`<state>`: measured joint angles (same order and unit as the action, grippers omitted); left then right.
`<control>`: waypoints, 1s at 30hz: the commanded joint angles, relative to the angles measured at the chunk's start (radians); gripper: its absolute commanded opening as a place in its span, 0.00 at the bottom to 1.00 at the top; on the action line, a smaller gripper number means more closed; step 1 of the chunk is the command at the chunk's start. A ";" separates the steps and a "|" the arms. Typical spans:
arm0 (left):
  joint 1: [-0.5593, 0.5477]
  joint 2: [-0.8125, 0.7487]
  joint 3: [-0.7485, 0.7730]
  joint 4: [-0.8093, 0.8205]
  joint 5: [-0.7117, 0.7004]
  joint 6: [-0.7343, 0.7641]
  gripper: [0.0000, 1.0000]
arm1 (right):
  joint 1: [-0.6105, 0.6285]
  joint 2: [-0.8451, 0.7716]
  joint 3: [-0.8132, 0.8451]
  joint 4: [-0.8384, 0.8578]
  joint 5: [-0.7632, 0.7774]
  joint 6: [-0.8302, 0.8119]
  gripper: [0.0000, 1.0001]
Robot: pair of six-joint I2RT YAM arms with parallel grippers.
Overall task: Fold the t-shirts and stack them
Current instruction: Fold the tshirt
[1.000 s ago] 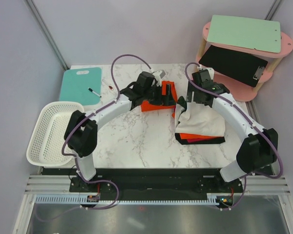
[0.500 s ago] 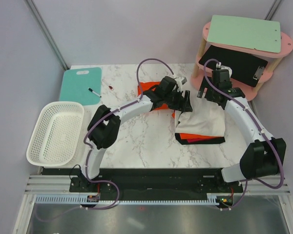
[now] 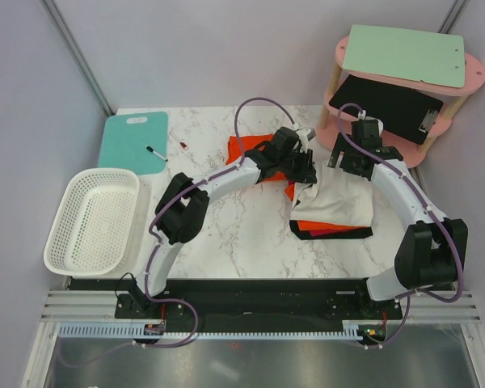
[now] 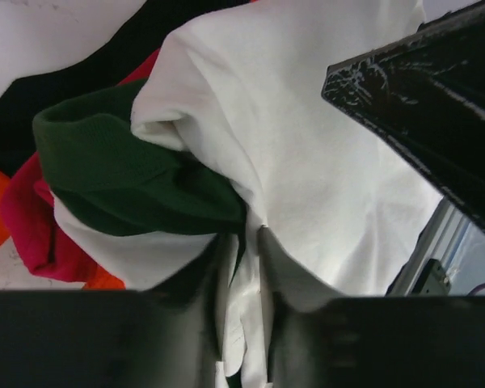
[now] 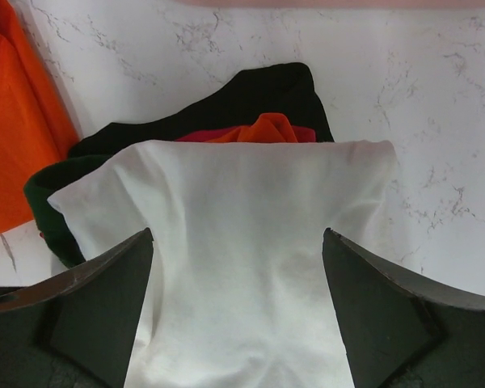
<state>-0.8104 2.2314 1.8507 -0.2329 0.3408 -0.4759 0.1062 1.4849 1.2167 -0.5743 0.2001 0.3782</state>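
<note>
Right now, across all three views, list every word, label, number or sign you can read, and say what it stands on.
No text can be read.
The green clipboard, black clipboard, teal cutting board, white basket, white cloth and orange-red t-shirts show no print.
The small tags on the base rail are too small to read.

Bright even light, soft shadows, wrist views blurred up close

Crumpled orange t-shirt (image 3: 245, 149) beside folded stack (image 3: 339, 202)
</note>
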 commanded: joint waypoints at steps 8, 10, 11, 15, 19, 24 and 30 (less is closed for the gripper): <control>-0.001 -0.107 -0.068 -0.003 -0.112 0.046 0.02 | -0.016 0.061 -0.032 0.033 0.021 0.024 0.91; 0.008 -0.131 -0.096 -0.002 -0.129 0.048 0.02 | -0.014 0.072 -0.037 0.034 0.033 0.028 0.91; 0.013 -0.137 -0.100 -0.005 -0.129 0.049 0.02 | -0.014 0.080 -0.039 0.034 0.041 0.030 0.91; 0.037 -0.148 -0.142 -0.005 -0.143 0.048 0.02 | -0.016 0.097 -0.051 0.036 0.070 0.036 0.91; 0.062 -0.147 -0.177 0.003 -0.146 0.033 0.02 | -0.014 0.109 -0.066 0.051 0.085 0.034 0.91; 0.080 -0.138 -0.202 0.009 -0.137 0.025 0.02 | -0.016 0.136 -0.080 0.099 0.067 0.024 0.92; 0.082 -0.167 -0.222 0.010 -0.129 0.026 0.13 | -0.011 0.124 -0.072 0.126 0.048 0.001 0.95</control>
<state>-0.7380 2.1281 1.6463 -0.2157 0.2249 -0.4664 0.0944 1.6207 1.1534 -0.4877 0.2417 0.3939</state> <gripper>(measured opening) 0.059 0.940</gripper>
